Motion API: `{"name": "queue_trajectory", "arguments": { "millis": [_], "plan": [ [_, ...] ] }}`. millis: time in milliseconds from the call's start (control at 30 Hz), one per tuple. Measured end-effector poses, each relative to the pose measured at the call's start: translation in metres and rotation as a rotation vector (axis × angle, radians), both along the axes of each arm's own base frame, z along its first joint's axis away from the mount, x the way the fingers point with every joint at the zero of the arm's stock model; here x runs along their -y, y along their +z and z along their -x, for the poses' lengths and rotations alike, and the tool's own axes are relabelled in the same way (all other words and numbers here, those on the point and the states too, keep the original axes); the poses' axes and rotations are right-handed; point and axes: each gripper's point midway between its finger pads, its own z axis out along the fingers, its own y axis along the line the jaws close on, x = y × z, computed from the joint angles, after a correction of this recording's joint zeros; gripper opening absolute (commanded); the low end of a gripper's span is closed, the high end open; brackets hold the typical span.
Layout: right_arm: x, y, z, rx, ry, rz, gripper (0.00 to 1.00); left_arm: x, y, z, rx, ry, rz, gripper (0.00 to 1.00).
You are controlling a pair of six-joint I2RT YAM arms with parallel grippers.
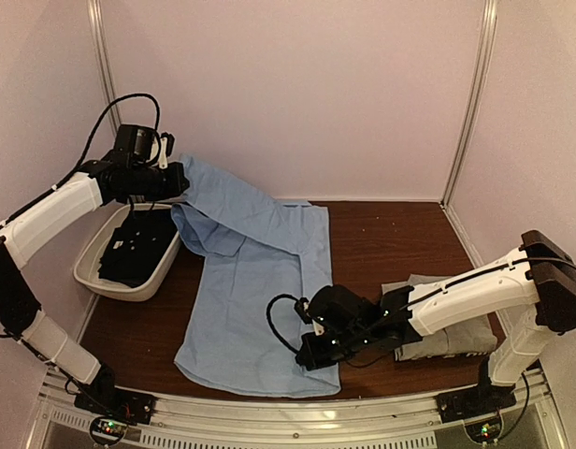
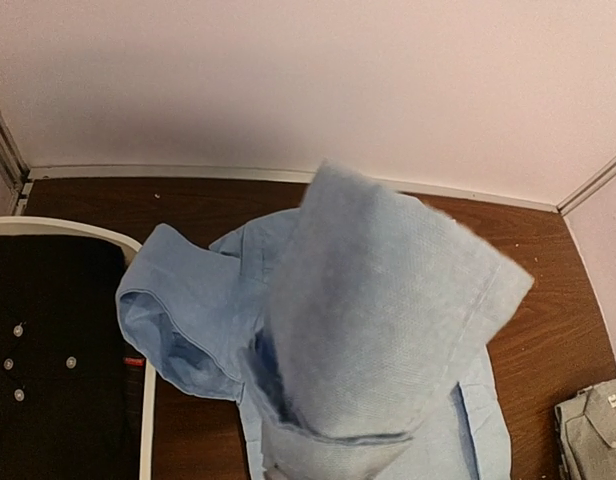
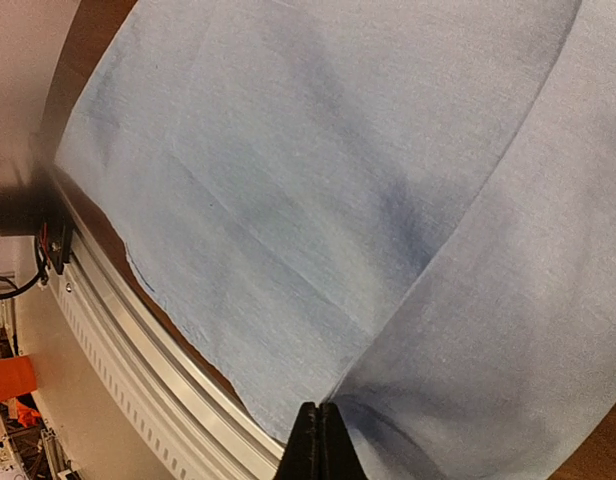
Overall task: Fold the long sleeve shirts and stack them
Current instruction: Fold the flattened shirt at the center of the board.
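The light blue shirt (image 1: 255, 290) lies spread down the middle of the brown table. One upper part of it is lifted to the back left, where my left gripper (image 1: 176, 180) is shut on it, high above the basin. In the left wrist view the blue cloth (image 2: 388, 300) drapes over the fingers and hides them. My right gripper (image 1: 307, 358) sits low at the shirt's near right corner. Its fingertips (image 3: 314, 430) are shut on the hem of the blue cloth (image 3: 318, 180), with a fold running up from them. The grey shirt (image 1: 447, 339) lies folded at the right, partly under my right arm, and its edge (image 2: 593, 425) shows in the left wrist view.
A white basin (image 1: 129, 292) holding dark garments (image 1: 134, 248) stands at the left edge of the table; its rim (image 2: 68, 228) and a dark buttoned cloth (image 2: 48, 340) show in the left wrist view. A metal rail (image 1: 269, 412) runs along the near edge. Walls close the back and sides.
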Motion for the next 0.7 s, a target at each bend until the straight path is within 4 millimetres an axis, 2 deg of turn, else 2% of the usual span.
{"name": "queue_trajectory", "arguments": {
  "millis": [300,700],
  "plan": [
    [-0.004,0.005,0.001,-0.003,0.009,-0.027,0.00,0.000,0.000,0.001,0.001,-0.001,0.001,0.00],
    [-0.008,0.024,0.004,0.003,0.029,-0.083,0.00,0.000,0.006,0.003,0.011,-0.004,0.007,0.00]
  ]
}}
